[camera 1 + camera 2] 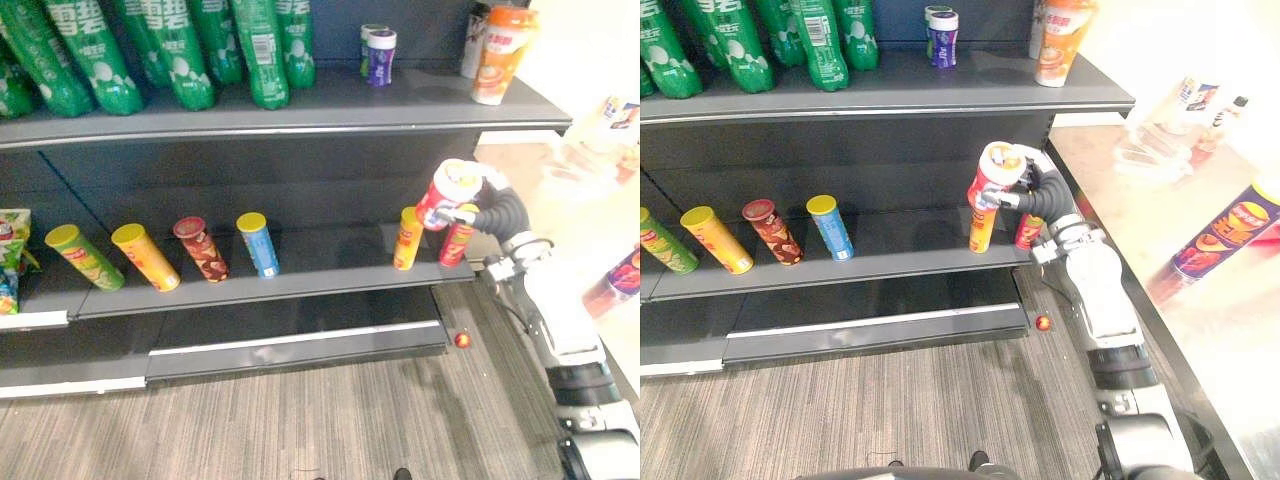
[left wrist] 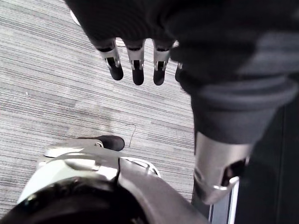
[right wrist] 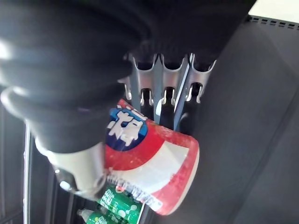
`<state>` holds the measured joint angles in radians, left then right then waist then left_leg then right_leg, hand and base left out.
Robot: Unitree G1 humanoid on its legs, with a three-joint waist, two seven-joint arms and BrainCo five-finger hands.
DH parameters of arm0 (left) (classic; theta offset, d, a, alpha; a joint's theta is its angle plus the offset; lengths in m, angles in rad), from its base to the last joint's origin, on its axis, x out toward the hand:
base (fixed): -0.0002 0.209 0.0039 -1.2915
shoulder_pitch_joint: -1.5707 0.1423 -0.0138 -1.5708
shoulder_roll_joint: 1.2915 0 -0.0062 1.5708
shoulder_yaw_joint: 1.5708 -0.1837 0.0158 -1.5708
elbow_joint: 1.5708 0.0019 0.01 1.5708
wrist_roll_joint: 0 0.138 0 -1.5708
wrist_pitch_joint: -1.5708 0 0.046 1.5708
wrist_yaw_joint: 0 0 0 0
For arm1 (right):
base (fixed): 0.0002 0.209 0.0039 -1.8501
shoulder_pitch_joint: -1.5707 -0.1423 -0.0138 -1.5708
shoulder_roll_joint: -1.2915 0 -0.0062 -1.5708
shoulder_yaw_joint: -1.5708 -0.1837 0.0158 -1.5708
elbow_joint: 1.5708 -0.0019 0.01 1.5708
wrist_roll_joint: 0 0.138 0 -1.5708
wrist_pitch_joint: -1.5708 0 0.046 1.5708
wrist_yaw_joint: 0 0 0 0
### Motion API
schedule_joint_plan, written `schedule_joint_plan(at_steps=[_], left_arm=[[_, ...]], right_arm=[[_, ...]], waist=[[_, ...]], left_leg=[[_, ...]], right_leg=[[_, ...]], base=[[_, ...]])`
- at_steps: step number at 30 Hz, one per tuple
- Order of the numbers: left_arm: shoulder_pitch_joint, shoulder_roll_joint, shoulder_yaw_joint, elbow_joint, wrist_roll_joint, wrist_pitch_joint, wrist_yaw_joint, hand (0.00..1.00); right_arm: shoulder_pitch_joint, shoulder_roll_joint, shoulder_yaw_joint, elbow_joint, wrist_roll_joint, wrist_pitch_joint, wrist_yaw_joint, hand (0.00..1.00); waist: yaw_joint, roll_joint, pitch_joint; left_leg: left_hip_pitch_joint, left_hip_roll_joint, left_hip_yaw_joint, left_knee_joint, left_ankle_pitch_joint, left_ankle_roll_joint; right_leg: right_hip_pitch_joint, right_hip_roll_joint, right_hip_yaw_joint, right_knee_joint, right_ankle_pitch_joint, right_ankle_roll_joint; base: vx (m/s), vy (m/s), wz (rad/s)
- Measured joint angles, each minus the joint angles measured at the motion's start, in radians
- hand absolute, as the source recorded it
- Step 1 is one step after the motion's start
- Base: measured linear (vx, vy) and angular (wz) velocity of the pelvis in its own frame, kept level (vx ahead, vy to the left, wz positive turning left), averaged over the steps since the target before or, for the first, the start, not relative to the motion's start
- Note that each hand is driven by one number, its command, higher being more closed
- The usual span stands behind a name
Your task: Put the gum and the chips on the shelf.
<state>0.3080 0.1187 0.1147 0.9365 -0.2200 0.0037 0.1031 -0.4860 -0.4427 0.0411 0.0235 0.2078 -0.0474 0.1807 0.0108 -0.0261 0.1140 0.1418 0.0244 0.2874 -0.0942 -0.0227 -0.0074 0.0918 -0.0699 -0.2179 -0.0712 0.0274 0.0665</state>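
Lower shelf [image 1: 320,275], right end: red-and-white gum tub [image 1: 445,195] clamped in your right robot hand [image 1: 470,213], tilted above the yellow can [image 1: 407,240]. Upright it first, then lower it onto bare shelf beside. Left robot hand [image 2: 135,60] hangs idle, fingers straight.

You're looking at green plastic bottles [image 1: 180,50] leaning along the upper board of the dark grey shelf [image 1: 330,105], with an orange-and-white tub [image 1: 503,55] standing at its right end. On the lower board four tilted tubes are sitting side by side: a green tube [image 1: 83,256] with a yellow lid, a yellow tube [image 1: 146,257], a dark red tube [image 1: 200,248] and a blue tube [image 1: 258,244] with a yellow lid. A small red round thing [image 1: 462,339] is lying on the grey striped carpet [image 1: 300,420].
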Motion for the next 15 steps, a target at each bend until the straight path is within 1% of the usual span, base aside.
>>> schedule_joint_plan(at_steps=[4, 8, 10, 13, 15], left_arm=[[0.000, 0.000, 0.000, -0.002, 0.000, 0.001, 0.000, 0.00], [0.000, 0.001, 0.001, -0.003, 0.001, 0.017, 0.001, 0.00], [0.000, 0.002, 0.001, -0.007, 0.001, 0.030, 0.001, 0.00], [0.000, 0.001, 0.001, -0.017, 0.001, 0.031, 0.001, 0.00], [0.000, 0.002, 0.001, -0.027, 0.000, 0.044, 0.001, 0.00]], right_arm=[[-0.097, -0.019, 0.019, 0.083, 0.000, 0.028, -0.014, 1.00], [-0.208, -0.021, 0.057, 0.163, 0.000, 0.075, -0.043, 1.00], [-0.252, -0.021, 0.064, 0.196, 0.000, 0.087, -0.058, 1.00], [-0.321, -0.025, 0.067, 0.254, -0.001, 0.108, -0.075, 1.00], [-0.384, -0.054, 0.088, 0.322, 0.000, 0.114, -0.097, 1.00]], waist=[[0.020, 0.000, 0.000], [0.024, -0.001, 0.000], [0.031, -0.002, 0.000], [0.047, -0.003, 0.000], [0.053, -0.006, 0.002]], left_leg=[[-0.001, -0.004, -0.016, -0.001, 0.001, 0.002], [-0.003, -0.004, -0.038, 0.000, 0.003, 0.003], [-0.003, -0.005, -0.050, 0.000, 0.004, 0.003], [-0.010, -0.004, -0.059, 0.000, 0.008, 0.002], [-0.020, -0.005, -0.085, 0.000, 0.015, 0.002]], right_leg=[[0.006, -0.003, -0.020, -0.006, 0.001, 0.002], [0.029, -0.003, -0.045, -0.025, 0.003, 0.002], [0.037, -0.003, -0.054, -0.031, 0.004, 0.001], [0.036, -0.002, -0.063, -0.032, 0.004, 0.001], [0.038, -0.004, -0.090, -0.032, 0.004, 0.001]], base=[[0.00, -0.014, 0.12], [0.00, -0.024, 0.18], [-0.02, -0.029, 0.17], [-0.03, -0.027, 0.13], [-0.04, -0.028, 0.29]])
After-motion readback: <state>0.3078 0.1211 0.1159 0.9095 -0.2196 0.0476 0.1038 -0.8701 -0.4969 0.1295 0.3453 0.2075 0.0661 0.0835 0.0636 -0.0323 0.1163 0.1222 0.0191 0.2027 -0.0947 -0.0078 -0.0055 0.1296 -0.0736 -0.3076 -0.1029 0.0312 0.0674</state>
